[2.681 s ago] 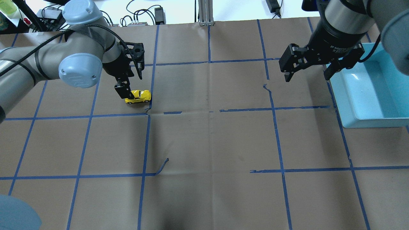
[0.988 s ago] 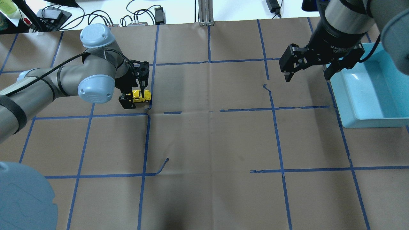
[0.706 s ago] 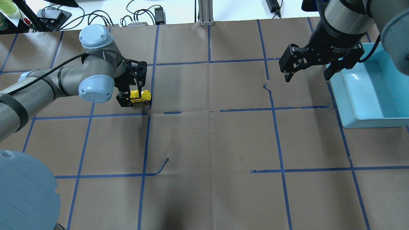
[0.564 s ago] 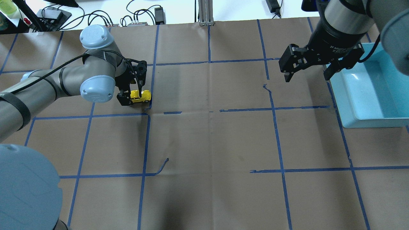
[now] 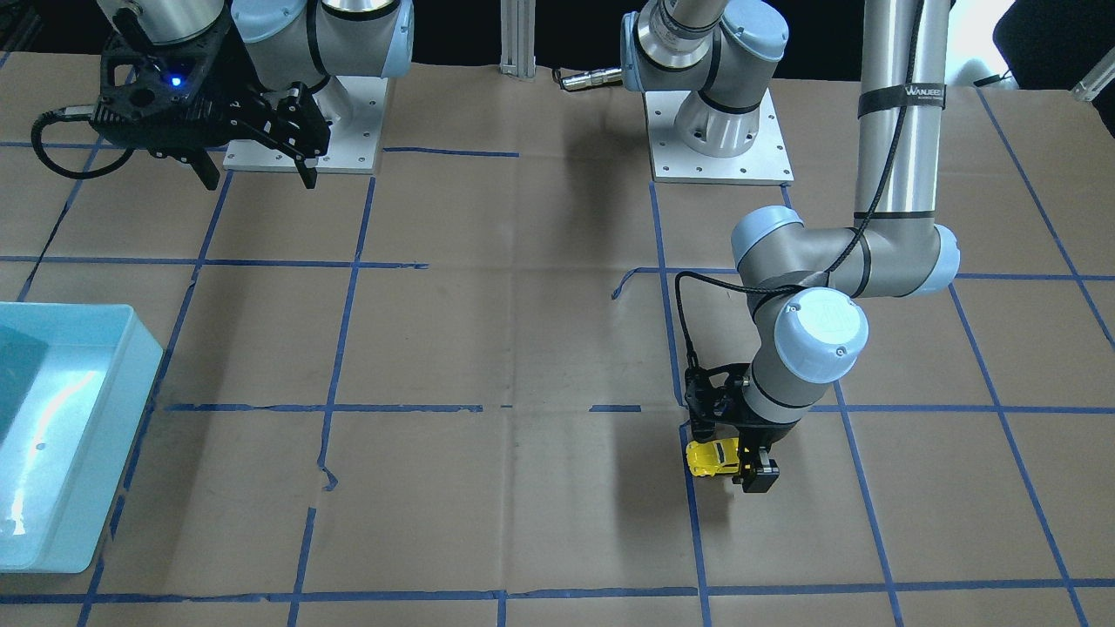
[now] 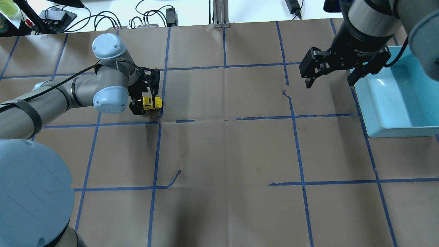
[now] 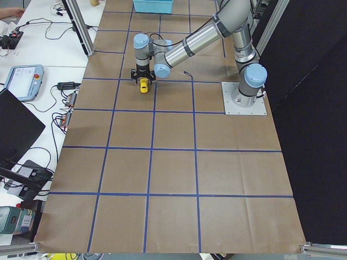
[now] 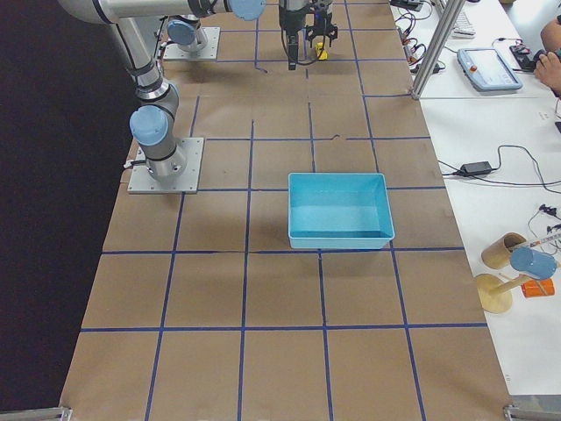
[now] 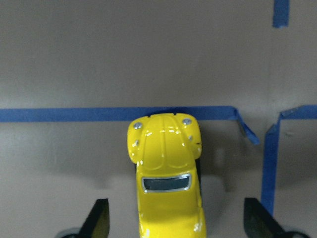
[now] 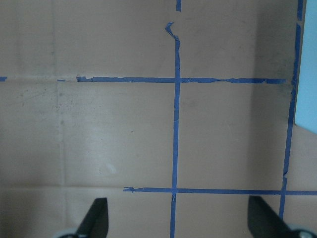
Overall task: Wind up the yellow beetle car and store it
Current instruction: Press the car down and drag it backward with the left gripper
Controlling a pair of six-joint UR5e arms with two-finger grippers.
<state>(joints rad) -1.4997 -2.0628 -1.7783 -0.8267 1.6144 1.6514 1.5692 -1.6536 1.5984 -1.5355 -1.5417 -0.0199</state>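
Note:
The yellow beetle car (image 6: 153, 102) stands on the brown paper by a blue tape crossing, left of the table's middle. My left gripper (image 6: 145, 103) is down at the table, open, with one finger on each side of the car. In the left wrist view the car (image 9: 166, 183) sits between the fingertips (image 9: 99, 220) with a gap on both sides. It also shows in the front view (image 5: 707, 456) under the left gripper (image 5: 727, 453). My right gripper (image 6: 329, 82) is open and empty, held high at the far right.
A light blue bin (image 6: 391, 127) stands at the right edge of the table, beside the right gripper; it also shows in the front view (image 5: 131, 366). Blue tape lines grid the paper. Cables and boxes lie beyond the far edge.
My left arm has come down and its open fingers now straddle the car; in the last second it sank slightly lower. The car and the right arm have not moved.

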